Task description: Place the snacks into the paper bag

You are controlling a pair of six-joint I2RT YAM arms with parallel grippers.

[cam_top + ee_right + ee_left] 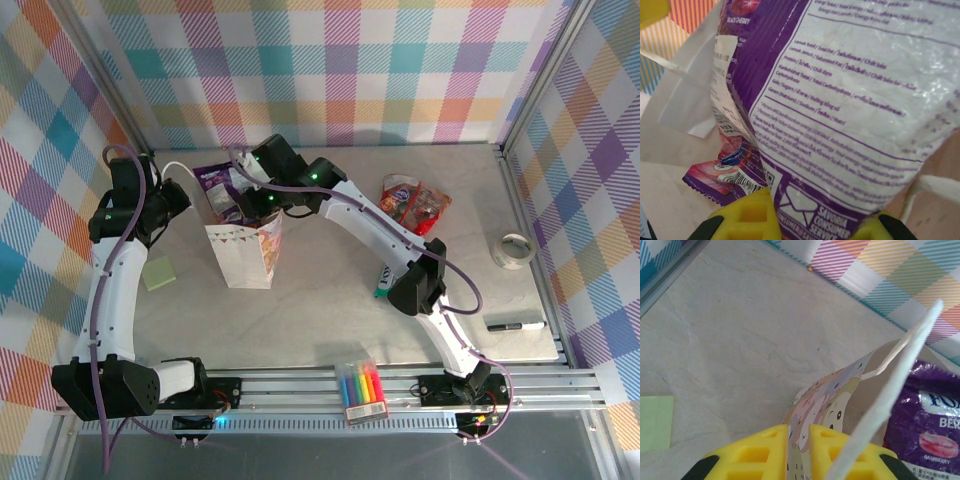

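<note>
The right gripper (805, 222) pinches a purple snack packet (840, 100) by one end, at the open mouth of the paper bag (243, 258). The left gripper (799, 445) is clamped on the bag's side wall; the bag stands upright on the table (330, 300).

We see the right gripper (812, 222) clamping a purple packet (850, 110) by its lower edge, printed back facing us. A second packet (722, 172) peeks out lower left, the white paper bag (682, 95) beyond.
</note>
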